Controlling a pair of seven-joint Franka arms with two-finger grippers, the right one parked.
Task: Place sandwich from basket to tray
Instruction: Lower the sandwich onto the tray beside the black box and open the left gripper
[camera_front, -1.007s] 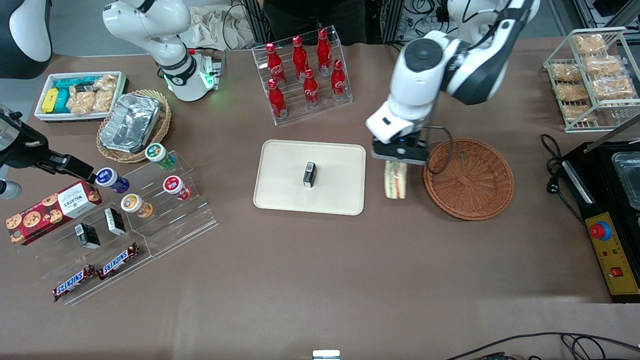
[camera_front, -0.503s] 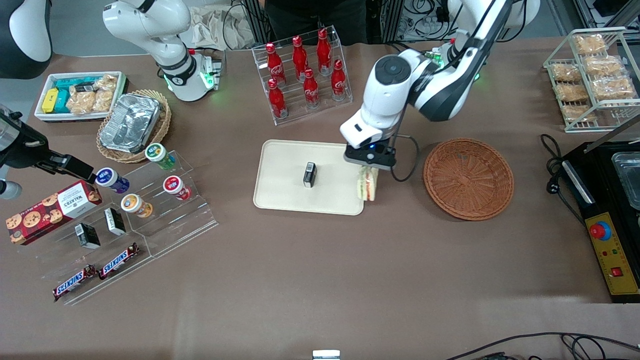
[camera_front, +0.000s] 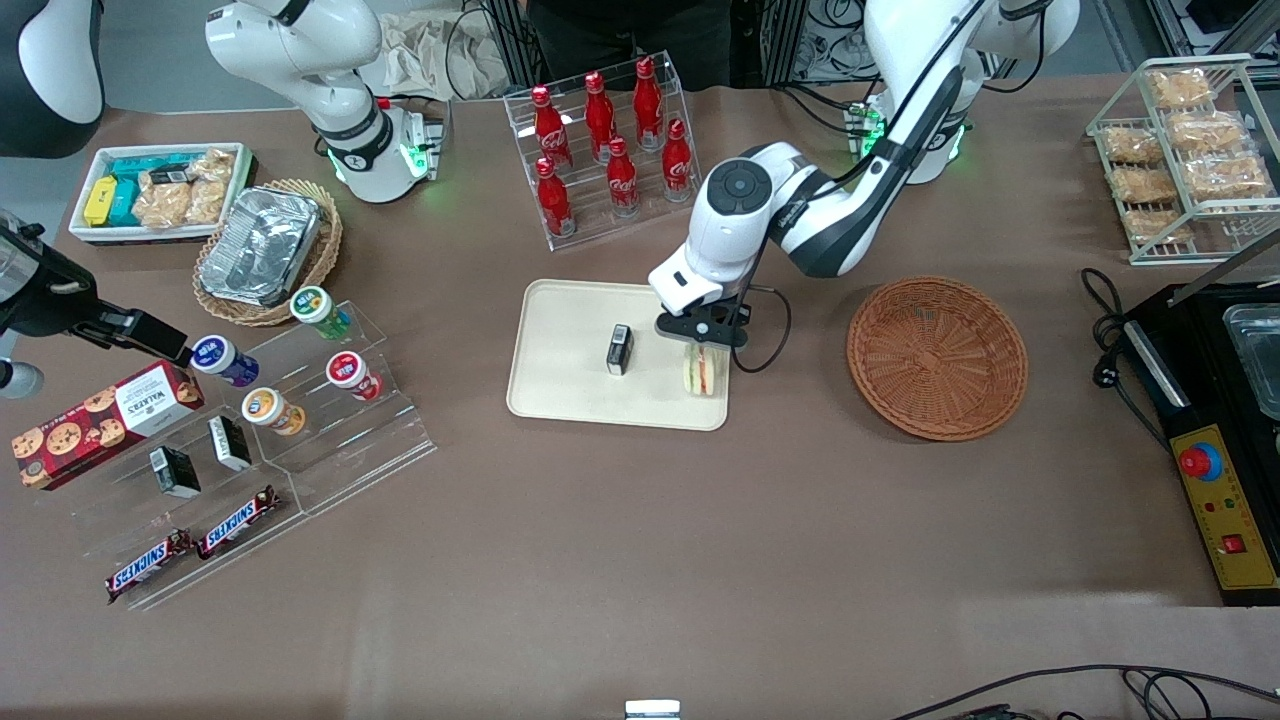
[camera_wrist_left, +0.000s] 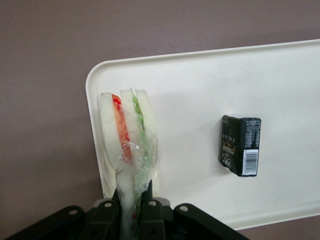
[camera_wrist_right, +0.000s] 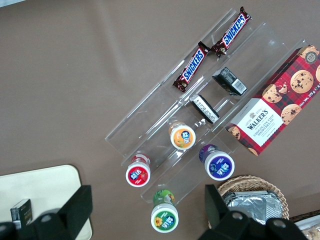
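My left gripper (camera_front: 703, 343) is shut on the wrapped sandwich (camera_front: 703, 371), a white-bread wedge with red and green layers. It holds the sandwich over the cream tray (camera_front: 570, 385), at the tray's end nearest the basket. In the left wrist view the sandwich (camera_wrist_left: 127, 137) hangs from the gripper (camera_wrist_left: 131, 192) over a corner of the tray (camera_wrist_left: 200, 85). The round reddish-brown basket (camera_front: 937, 357) stands empty toward the working arm's end of the table.
A small black box (camera_front: 620, 349) lies on the tray beside the sandwich, also in the left wrist view (camera_wrist_left: 241, 145). A rack of red bottles (camera_front: 605, 145) stands farther from the camera than the tray. A clear stepped stand with cups and snacks (camera_front: 250, 420) lies toward the parked arm's end.
My left gripper has carried the sandwich from beside the basket, across the bare table, to above the tray's near-basket end. The basket and black box have not moved.
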